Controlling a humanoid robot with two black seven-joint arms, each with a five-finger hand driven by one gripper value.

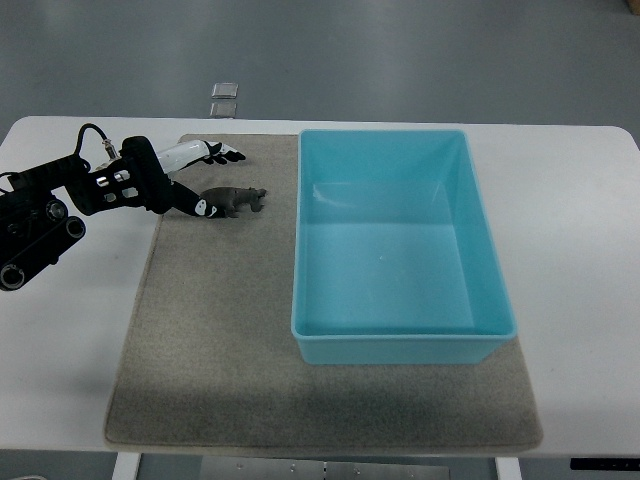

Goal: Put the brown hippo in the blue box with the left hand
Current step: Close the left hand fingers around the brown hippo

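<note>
The brown hippo [238, 200] lies on the grey mat [210, 350], a short way left of the blue box [400, 348], head toward the box. My left hand [205, 180] reaches in from the left edge and sits just left of the hippo. Its fingers are spread: the white fingers [205, 153] point right above the toy, and one lower finger [198, 207] touches the hippo's rear end. The hippo rests on the mat, not lifted. The box is open-topped and holds nothing.
The mat covers the middle of a white table [70, 340]. The box stands on the mat's right half. Two small clear squares [224, 98] lie beyond the table's far edge.
</note>
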